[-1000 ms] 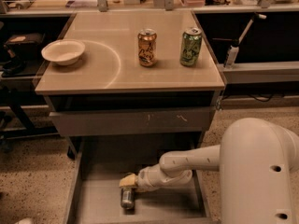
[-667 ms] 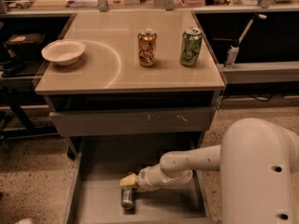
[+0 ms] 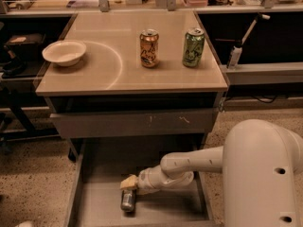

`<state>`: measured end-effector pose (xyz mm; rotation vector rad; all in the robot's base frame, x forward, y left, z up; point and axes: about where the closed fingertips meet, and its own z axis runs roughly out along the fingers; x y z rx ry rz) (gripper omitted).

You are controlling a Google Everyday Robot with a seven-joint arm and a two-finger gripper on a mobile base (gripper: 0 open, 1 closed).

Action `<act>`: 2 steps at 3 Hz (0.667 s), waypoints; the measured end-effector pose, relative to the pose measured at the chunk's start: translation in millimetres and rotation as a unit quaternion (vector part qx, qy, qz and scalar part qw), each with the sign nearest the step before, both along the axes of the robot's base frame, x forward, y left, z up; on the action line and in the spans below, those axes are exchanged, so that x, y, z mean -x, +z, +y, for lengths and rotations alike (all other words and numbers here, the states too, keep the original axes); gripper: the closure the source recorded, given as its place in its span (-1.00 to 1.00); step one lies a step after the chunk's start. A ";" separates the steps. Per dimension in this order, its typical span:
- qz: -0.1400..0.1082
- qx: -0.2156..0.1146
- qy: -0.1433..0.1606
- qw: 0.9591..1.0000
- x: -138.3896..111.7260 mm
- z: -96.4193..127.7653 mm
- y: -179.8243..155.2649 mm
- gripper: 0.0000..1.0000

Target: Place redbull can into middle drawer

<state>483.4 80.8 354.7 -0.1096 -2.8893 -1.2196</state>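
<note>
The redbull can (image 3: 128, 200), slim and silver-grey, lies on its side on the floor of the open middle drawer (image 3: 165, 209), left of centre. My gripper (image 3: 129, 183) reaches into the drawer from the right and hovers just above the can's far end, touching or nearly touching it. The white arm (image 3: 189, 167) stretches across the drawer from the robot body at the lower right.
On the tabletop (image 3: 109, 74) stand an orange-gold can (image 3: 149, 48) and a green can (image 3: 193, 47), with a white bowl (image 3: 64, 52) at the left. The closed drawer front with white scratches (image 3: 132, 123) hangs above the open drawer. Low drawer walls run left and right.
</note>
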 end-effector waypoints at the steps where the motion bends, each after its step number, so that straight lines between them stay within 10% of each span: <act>1: 0.000 0.000 0.000 1.000 0.1 0.1 0.0 -1.00; 2: 0.000 0.000 0.000 1.000 0.1 0.1 0.0 -1.00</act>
